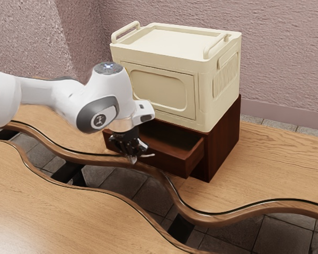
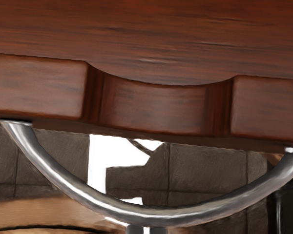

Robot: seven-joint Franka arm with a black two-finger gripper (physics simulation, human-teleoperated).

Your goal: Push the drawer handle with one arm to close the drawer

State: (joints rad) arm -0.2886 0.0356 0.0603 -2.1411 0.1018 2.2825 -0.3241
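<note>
Rough pink wall (image 1: pixel 286 58) behind; my gripper (image 1: pixel 131 154), open or closed I can't tell, is at the arched metal handle (image 2: pixel 156 216) of the wooden drawer (image 1: pixel 176 165).

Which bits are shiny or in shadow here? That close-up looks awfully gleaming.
Exterior view: a pale sheen on the near tabletop, and the inside of the open drawer dark with shadow; wrist view: bright glare streaks along the curved metal handle, plus flat white patches beyond it, whose cause I cannot tell.
</note>
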